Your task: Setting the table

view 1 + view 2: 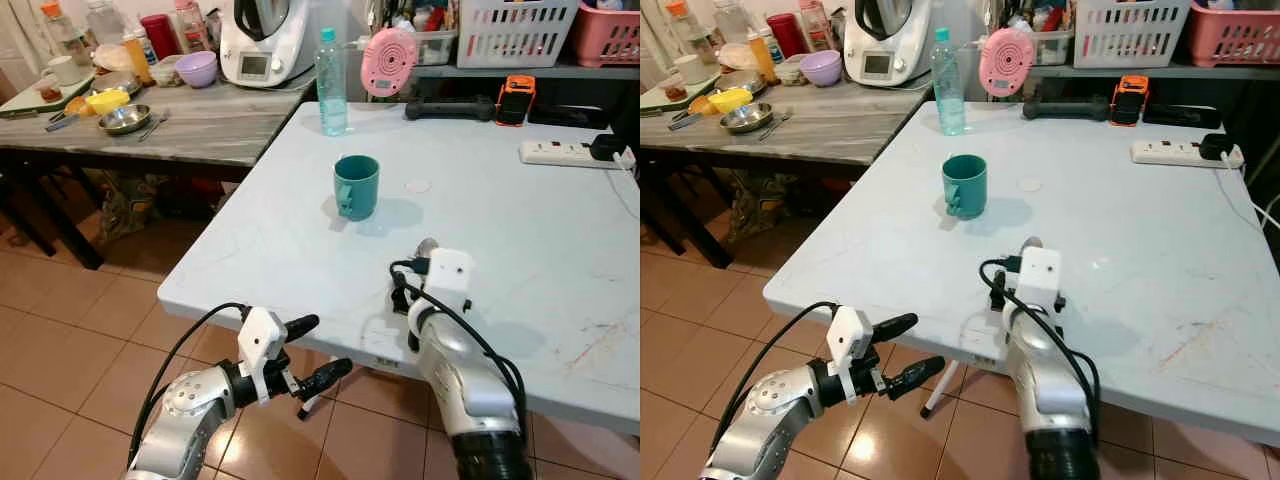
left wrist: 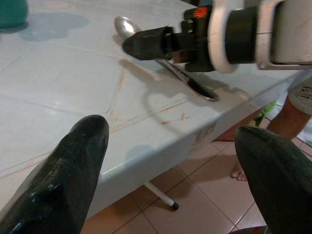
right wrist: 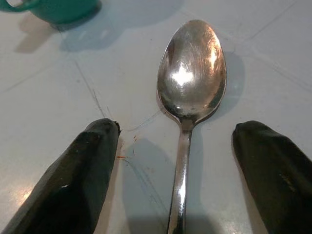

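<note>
While my right tool (image 3: 178, 170) hangs open astride the spoon (image 3: 190, 92) lying flat on the worktop (image 1: 520, 250) near the green mug (image 1: 356, 186), and my left tool (image 1: 315, 352) idles open off the edge, more setting likely remains.

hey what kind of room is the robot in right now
Most likely a home kitchen or dining area: a white table holds a green mug and a spoon, and the wooden table beside it carries a kitchen machine, bowls and bottles.
</note>
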Tool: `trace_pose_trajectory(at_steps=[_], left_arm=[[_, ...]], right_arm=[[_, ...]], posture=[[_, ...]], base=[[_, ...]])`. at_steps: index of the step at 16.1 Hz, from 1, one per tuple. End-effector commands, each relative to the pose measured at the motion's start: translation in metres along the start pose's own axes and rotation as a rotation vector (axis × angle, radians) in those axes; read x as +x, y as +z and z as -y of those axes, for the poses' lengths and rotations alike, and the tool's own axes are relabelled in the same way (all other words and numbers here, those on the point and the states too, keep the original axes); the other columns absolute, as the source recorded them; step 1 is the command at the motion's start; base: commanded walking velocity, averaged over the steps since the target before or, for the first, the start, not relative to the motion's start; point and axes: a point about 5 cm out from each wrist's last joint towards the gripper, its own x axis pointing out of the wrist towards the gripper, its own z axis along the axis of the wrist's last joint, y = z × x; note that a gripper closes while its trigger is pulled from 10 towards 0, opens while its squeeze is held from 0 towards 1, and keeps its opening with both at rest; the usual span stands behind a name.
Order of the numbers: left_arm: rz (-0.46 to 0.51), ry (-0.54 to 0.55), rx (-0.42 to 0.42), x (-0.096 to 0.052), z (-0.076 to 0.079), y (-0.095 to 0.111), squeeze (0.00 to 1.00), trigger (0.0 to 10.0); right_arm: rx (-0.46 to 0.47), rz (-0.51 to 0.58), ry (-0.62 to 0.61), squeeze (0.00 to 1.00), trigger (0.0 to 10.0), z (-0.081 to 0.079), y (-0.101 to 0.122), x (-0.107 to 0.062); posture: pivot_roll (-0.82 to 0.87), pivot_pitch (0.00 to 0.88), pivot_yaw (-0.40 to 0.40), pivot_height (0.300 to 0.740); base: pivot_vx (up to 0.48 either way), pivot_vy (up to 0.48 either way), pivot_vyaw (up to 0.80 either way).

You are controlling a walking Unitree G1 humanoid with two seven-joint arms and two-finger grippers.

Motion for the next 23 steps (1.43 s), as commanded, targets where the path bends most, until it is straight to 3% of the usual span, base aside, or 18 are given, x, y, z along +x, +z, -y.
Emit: trace_pose_trajectory(at_steps=[1, 5, 13, 18, 23], left_arm=[[0.036, -0.004, 0.007, 0.003, -0.001, 0.015, 0.0, 10.0], [0.084, 0.009, 0.033, 0.013, 0.002, 0.033, 0.0, 10.0], [0.112, 0.018, 0.028, 0.024, 0.007, 0.05, 0.0, 10.0], [0.114, 0.019, 0.01, 0.031, 0.008, 0.052, 0.0, 10.0], [0.106, 0.001, 0.004, 0.028, 0.008, 0.049, 0.0, 10.0]], right_arm=[[-0.06, -0.161, -0.109, 0.0, 0.0, 0.017, -0.027, 0.005], [-0.127, -0.226, -0.154, 0.0, 0.0, 0.021, -0.035, 0.007], [-0.148, -0.337, -0.158, 0.0, 0.0, 0.033, -0.06, 0.0], [-0.114, -0.363, -0.157, 0.0, 0.0, 0.036, -0.065, -0.002], [-0.071, -0.373, -0.164, 0.0, 0.0, 0.042, -0.067, -0.001]], posture=[[-0.17, 0.037, 0.129, 0.74], [-0.17, 0.036, 0.125, 0.74], [-0.18, 0.034, 0.117, 0.74], [-0.2, 0.03, 0.116, 0.74], [-0.2, 0.025, 0.115, 0.74]], base=[[0.0, 0.0, 0.0], [0.0, 0.0, 0.0], [0.0, 0.0, 0.0], [0.0, 0.0, 0.0], [0.0, 0.0, 0.0]])
